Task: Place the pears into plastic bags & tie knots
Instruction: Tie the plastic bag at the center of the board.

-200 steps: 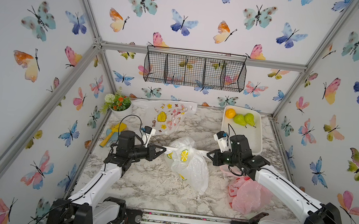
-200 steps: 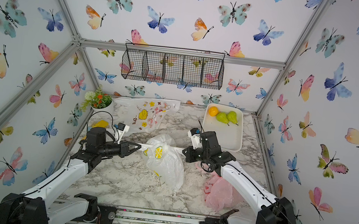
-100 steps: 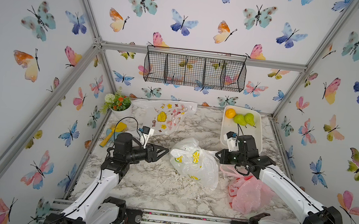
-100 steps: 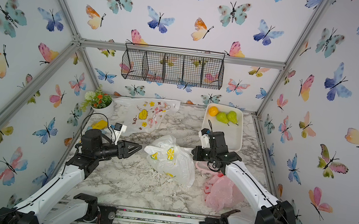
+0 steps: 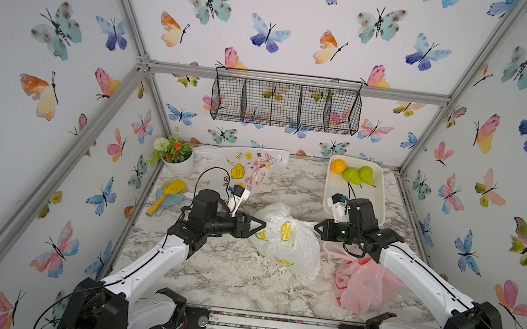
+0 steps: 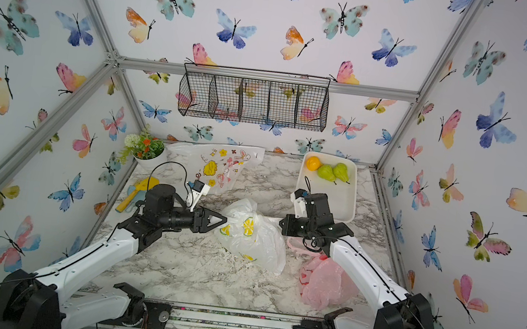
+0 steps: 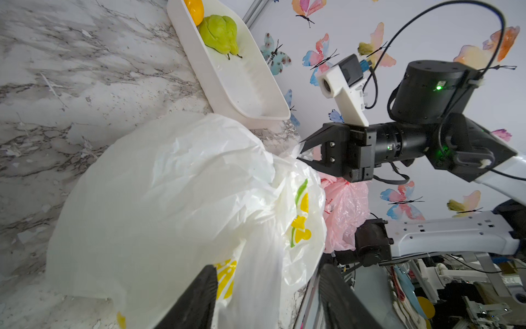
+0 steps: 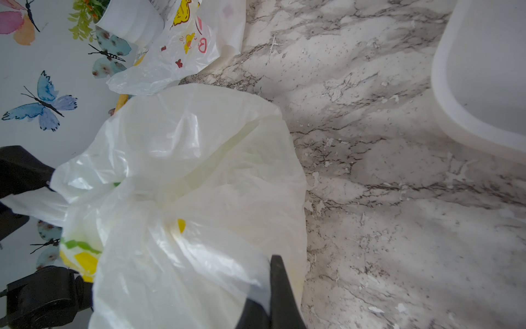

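The lemon-print plastic bag [image 5: 287,240] [image 6: 250,235] lies bulging mid-table, its top gathered into a bunch [image 8: 159,205]; I cannot tell if that is a tight knot. My right gripper [image 5: 315,228] [image 7: 300,153] [image 8: 273,284] is shut on a strip of it. At the bag's other side, my left gripper [image 5: 263,224] [image 7: 267,299] is open, with plastic between its fingers [image 7: 196,299]. A filled pink bag [image 5: 363,283] lies under the right arm. The doodle bag [image 5: 248,167] lies flat at the back. Two green pears [image 5: 358,175] [image 7: 220,34] rest in a white tray [image 5: 373,202].
An orange [image 5: 338,166] shares the tray with the pears. A potted plant [image 5: 180,162] and a yellow-and-blue scoop [image 5: 166,194] sit at the back left. A wire basket [image 5: 286,103] hangs on the back wall. Metal frame posts edge the table.
A second ago both grippers held the lemon bag stretched between them. The left one let go and drew back, the bag sagged, and now that gripper is back at the bag.
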Robot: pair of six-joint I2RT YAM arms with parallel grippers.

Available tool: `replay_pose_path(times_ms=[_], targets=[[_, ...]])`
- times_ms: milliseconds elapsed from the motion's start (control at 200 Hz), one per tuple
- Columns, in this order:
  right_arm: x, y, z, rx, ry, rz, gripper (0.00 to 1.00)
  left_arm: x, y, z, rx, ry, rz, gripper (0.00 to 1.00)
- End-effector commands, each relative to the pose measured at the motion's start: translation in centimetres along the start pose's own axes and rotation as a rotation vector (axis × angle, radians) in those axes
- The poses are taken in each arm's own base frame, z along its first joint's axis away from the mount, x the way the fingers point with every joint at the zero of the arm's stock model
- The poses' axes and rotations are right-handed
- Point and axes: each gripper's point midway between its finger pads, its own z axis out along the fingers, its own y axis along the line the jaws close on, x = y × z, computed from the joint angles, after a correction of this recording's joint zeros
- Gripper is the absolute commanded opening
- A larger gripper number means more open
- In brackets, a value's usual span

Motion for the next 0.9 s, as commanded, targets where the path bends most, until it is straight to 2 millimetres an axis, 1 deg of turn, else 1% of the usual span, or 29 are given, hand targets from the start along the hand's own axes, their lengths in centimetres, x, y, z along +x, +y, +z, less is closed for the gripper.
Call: replay_pose_path(times_ms=[0, 85, 155, 190, 220, 270, 295, 350, 375, 420, 476, 561, 626, 691, 716, 746, 791, 806, 841, 856, 891], targets=[[-0.6, -0.3, -0.1, 0.03, -0.018, 0.028, 0.03, 0.1, 0.7, 0.7, -0.056, 0.02, 0.04, 0.34], [-0.7, -0.9, -0.3, 0.061, -0.034, 0.042, 0.03, 0.9, 2.1, 0.7, -0.126, 0.056, 0.048, 0.15], [-0.5, -1.8, -0.4, 0.108, -0.041, 0.061, 0.03, 1.1, 2.3, 0.4, -0.15, 0.073, 0.076, 0.0], [-0.4, -2.2, -0.5, 0.127, -0.047, 0.071, 0.03, 1.3, 2.3, 0.2, -0.159, 0.084, 0.097, 0.0], [-0.2, -2.8, -0.7, 0.157, -0.05, 0.087, 0.04, 1.3, 2.7, -0.2, -0.197, 0.089, 0.116, 0.0], [0.1, -4.2, -1.4, 0.217, -0.056, 0.119, 0.04, 1.4, 4.6, -1.6, -0.319, 0.102, 0.133, 0.0], [0.3, -5.1, -1.8, 0.25, -0.06, 0.139, 0.04, 1.3, 6.2, -2.7, -0.403, 0.096, 0.134, 0.0], [0.9, -7.2, -2.8, 0.311, -0.068, 0.185, 0.04, 1.5, 8.9, -4.9, -0.484, 0.077, 0.082, 0.0], [1.1, -8.1, -3.2, 0.329, -0.073, 0.202, 0.04, 1.7, 9.5, -5.3, -0.483, 0.074, 0.066, 0.0], [1.6, -9.2, -3.7, 0.355, -0.074, 0.225, 0.04, 2.3, 9.9, -5.4, -0.475, 0.082, 0.067, 0.0], [2.3, -9.9, -3.6, 0.373, -0.053, 0.235, 0.04, 3.0, 8.4, -3.8, -0.386, 0.108, 0.056, 0.0], [3.1, -10.6, -3.6, 0.414, -0.01, 0.251, 0.04, 4.5, 6.5, -0.9, -0.338, 0.184, 0.102, 0.0], [3.1, -11.1, -4.2, 0.454, -0.021, 0.258, 0.04, 5.1, 6.7, -0.3, -0.337, 0.229, 0.089, 0.0], [2.6, -11.6, -5.2, 0.498, -0.065, 0.264, 0.04, 4.6, 6.5, 0.0, -0.327, 0.207, 0.104, 0.0], [2.2, -11.7, -5.7, 0.509, -0.088, 0.263, 0.04, 4.3, 5.7, 0.5, -0.295, 0.193, 0.113, 0.0], [1.5, -11.6, -6.2, 0.518, -0.114, 0.253, 0.03, 3.7, 4.2, 1.5, -0.249, 0.174, 0.13, 0.0], [0.2, -10.6, -6.6, 0.484, -0.14, 0.22, 0.03, 3.4, 1.3, 3.4, -0.166, 0.175, 0.166, 0.0], [-0.2, -10.2, -6.7, 0.469, -0.146, 0.209, 0.04, 3.2, 0.4, 3.9, -0.139, 0.179, 0.172, 0.08], [-1.4, -9.2, -7.0, 0.432, -0.168, 0.189, 0.16, 2.9, -1.2, 4.8, -0.094, 0.19, 0.176, 0.31], [-1.9, -8.8, -7.1, 0.418, -0.177, 0.178, 0.21, 2.7, -1.7, 5.0, -0.081, 0.192, 0.177, 0.39], [-3.1, -7.8, -7.3, 0.382, -0.193, 0.146, 0.31, 2.1, -2.4, 5.0, -0.062, 0.188, 0.179, 0.51]])
